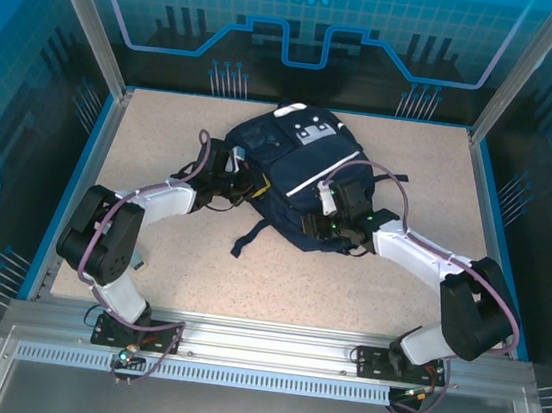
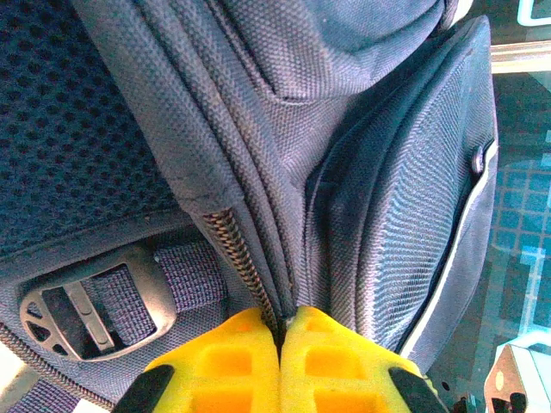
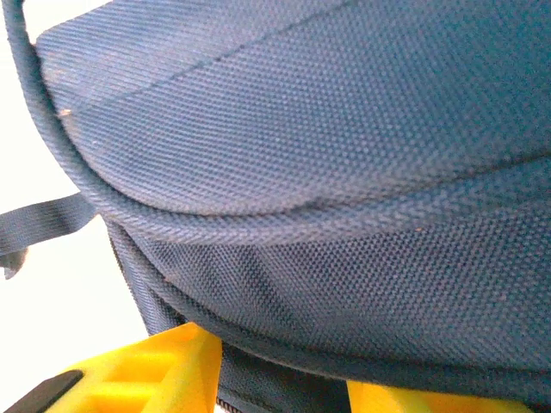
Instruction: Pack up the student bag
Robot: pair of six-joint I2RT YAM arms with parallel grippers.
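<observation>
Student bag [image 1: 295, 174] on table [image 1: 150, 251]; loose strap [image 1: 248, 237], buckle [image 2: 86, 310] nr zip.

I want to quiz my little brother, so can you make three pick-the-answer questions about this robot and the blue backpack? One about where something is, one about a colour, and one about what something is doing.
1. Where is the student bag?
A. lying on the table, between the two arms
B. hanging from the frame
C. under the table

2. What colour are the fingers of the left gripper?
A. red
B. yellow
C. green

3. How do the left gripper's fingers stand?
A. wide apart in the air
B. pressed together at the bag's zip seam
C. around a book

Answers:
1 A: the top view shows it flat on the speckled surface.
2 B: the left wrist view shows yellow pads.
3 B: there the two pads meet, with the seam running in between them.
</observation>
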